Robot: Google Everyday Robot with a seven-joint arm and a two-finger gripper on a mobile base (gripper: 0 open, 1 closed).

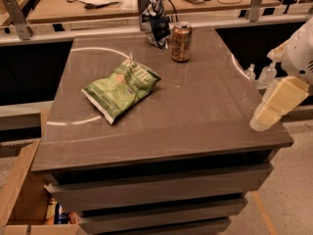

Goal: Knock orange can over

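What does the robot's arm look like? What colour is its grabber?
The arm is a smooth, rounded white shell at the right edge of the view. Below it, the gripper is made of blocky, pale cream-yellow pieces and reaches over the right side of the table. No cables show on either.

Table [210, 102]: grey-brown top, drawers below. Recorded on top:
- green chip bag [122, 84], laid flat, left of ctr
- orange can [181, 42], stood upright nr back edge
- dk blue-and-white snack bag [155, 21], propped just beside can

Gripper [268, 112] was seen over the table's right edge, well apart from the items.
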